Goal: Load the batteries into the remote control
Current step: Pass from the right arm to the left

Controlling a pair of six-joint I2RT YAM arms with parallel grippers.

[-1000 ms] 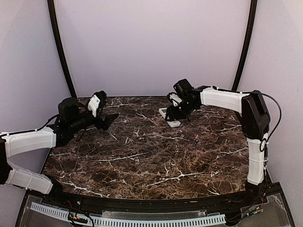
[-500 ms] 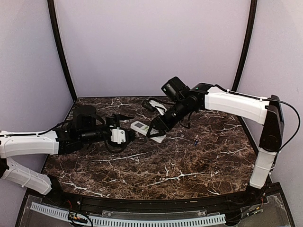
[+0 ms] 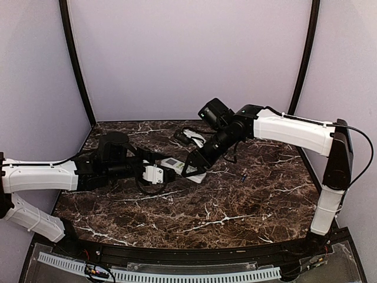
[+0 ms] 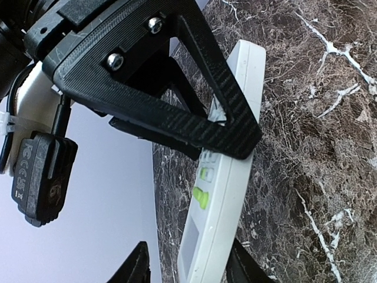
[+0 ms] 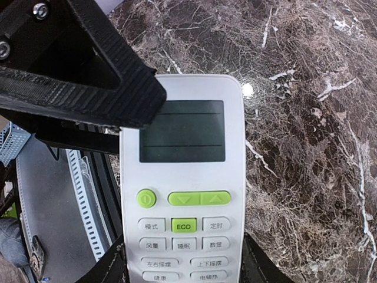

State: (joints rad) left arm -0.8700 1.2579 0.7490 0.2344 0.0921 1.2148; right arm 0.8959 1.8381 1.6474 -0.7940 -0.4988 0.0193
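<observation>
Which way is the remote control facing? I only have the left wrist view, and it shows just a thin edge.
Observer: In the right wrist view the remote control shows its button face, with the screen blank.
Operator: Is the right gripper on it?
Observer: Yes. That view shows the right gripper with its fingers against both long edges at the button end.
Operator: Any battery in sight?
Observer: The top view shows one small dark battery lying on the table, apart from the remote control.
</observation>
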